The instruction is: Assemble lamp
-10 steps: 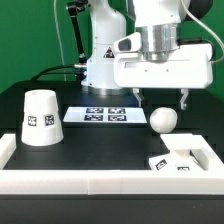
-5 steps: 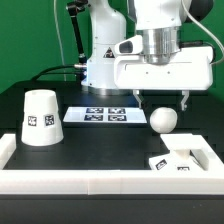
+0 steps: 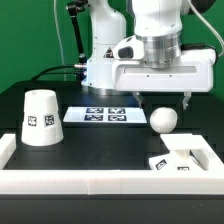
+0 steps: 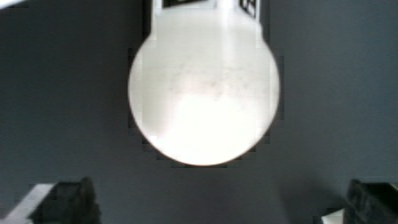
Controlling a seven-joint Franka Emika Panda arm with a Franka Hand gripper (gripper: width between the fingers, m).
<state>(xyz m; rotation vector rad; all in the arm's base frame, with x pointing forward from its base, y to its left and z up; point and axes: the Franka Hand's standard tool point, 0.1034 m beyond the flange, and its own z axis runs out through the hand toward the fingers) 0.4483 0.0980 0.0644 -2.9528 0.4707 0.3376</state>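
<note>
While claw (image 3: 161,104) gapes wide, bulb (image 3: 163,120) lies just beneath, centred under gap, untouched.

Robotics lab test bench, black table (image 3: 100,150) fenced by a low white wall (image 3: 100,182), plain green backdrop (image 3: 30,40), white robot arm (image 3: 102,55) at the back, cables (image 3: 70,40) beside it, marker board (image 3: 104,114) lying flat, square tag on the shade (image 3: 39,117).

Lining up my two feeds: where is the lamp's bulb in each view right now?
Exterior view: the bulb lies on the black table, toward the exterior view's right, under the open gripper.
Wrist view: it fills the middle of the picture as a large white oval.
Shared landmark: the gripper's fingers, one each side of the bulb.
</note>
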